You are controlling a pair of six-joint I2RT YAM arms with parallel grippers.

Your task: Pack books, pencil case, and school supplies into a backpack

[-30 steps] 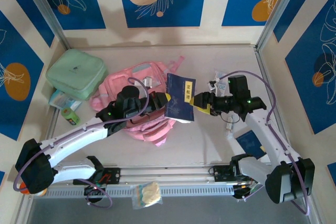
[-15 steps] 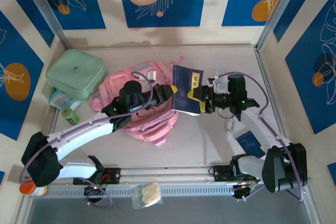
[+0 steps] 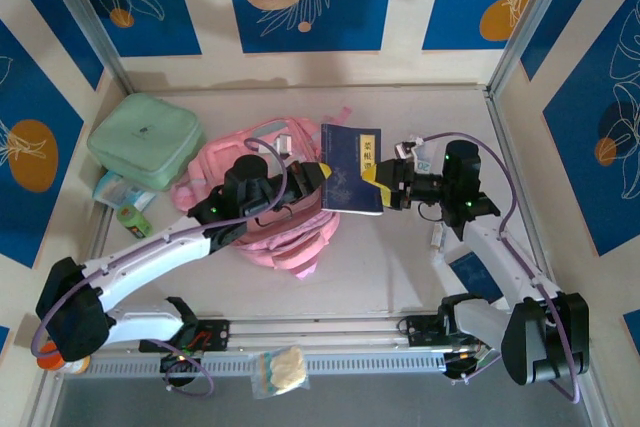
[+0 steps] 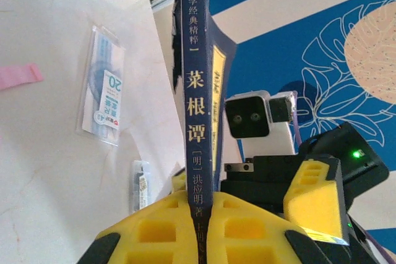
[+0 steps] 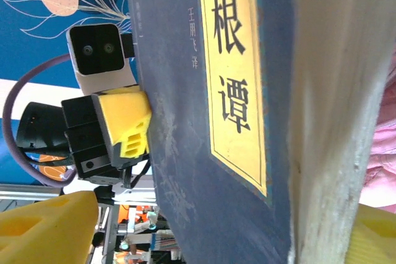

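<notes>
Gripping navy book (image 3: 350, 169) above middle of counter (image 3: 400, 247) w/ L claw only: L claw (image 3: 320, 174) clamped on spine, R claw (image 3: 385, 184) open around opp. edge. Hanging over right side of pink backpack (image 3: 215, 165). Beyond, far-left corner: mint case (image 3: 145, 140).

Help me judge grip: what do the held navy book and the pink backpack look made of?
Navy book: paper pages, fibrous at the edge; card cover, semi-matte, scuffed. Backpack: probably soft fabric, matte; it slumps and wrinkles.
</notes>
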